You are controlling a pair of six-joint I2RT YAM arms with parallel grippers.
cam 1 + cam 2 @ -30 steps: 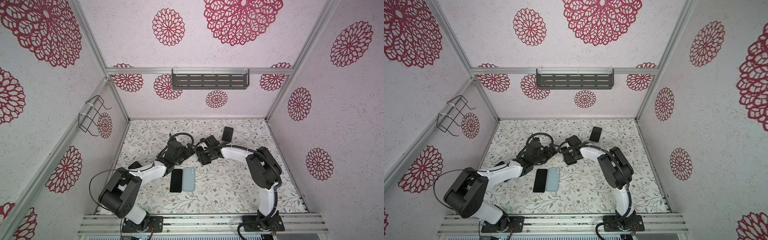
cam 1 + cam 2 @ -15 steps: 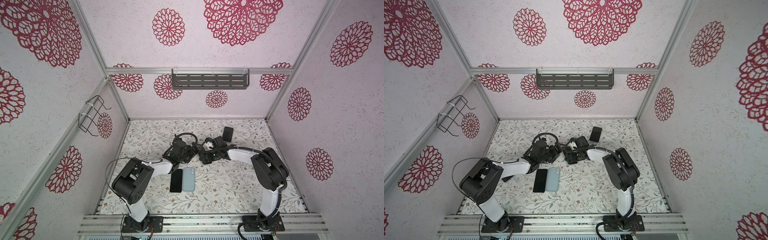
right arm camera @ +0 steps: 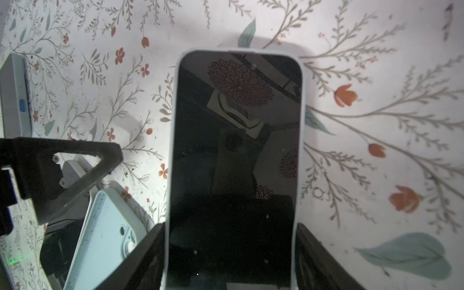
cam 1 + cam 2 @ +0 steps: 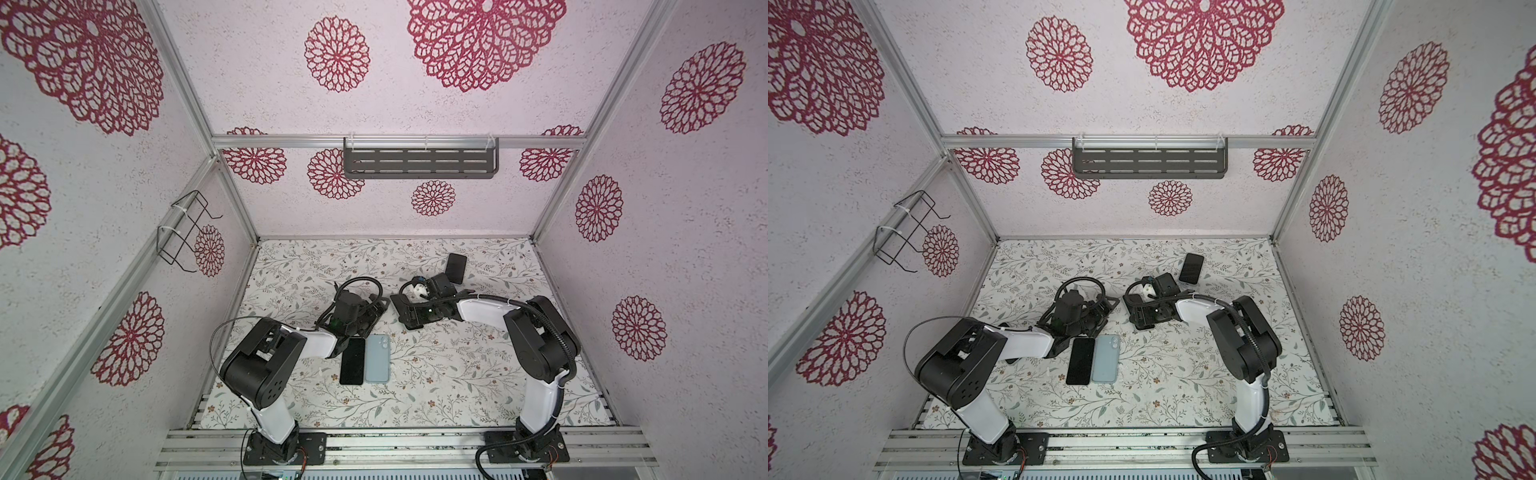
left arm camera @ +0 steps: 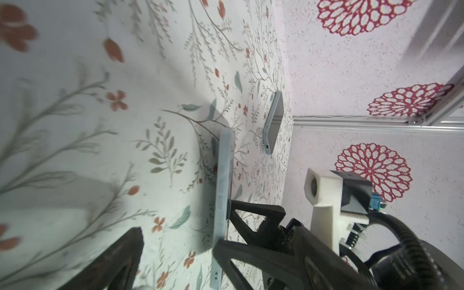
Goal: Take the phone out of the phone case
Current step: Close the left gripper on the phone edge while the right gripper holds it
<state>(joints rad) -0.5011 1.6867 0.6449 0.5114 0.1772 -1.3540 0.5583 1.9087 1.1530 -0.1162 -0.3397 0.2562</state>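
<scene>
R jaws on pale-cased blk phone [image 3: 236, 150]

- The left arm [image 4: 318, 345] and right arm [image 4: 482, 309] are white tubes with big black round joints.
- A black bendy cable [image 4: 515, 301] runs along the right arm.
- The right gripper [image 3: 231, 226] has black fingers [image 3: 140, 258].

pale walls [image 4: 490, 212] with red medallions [image 4: 337, 54], grey slotted shelf [image 4: 419, 163], wire rack [image 4: 183, 232], leaf-print tabletop [image 4: 449, 386]

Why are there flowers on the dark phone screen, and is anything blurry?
Right wrist view: the glossy black screen of the pale-blue-cased phone mirrors the red wall flowers. Left wrist view: the nearest floral tabletop is out of focus. Both top views: sharp.
</scene>
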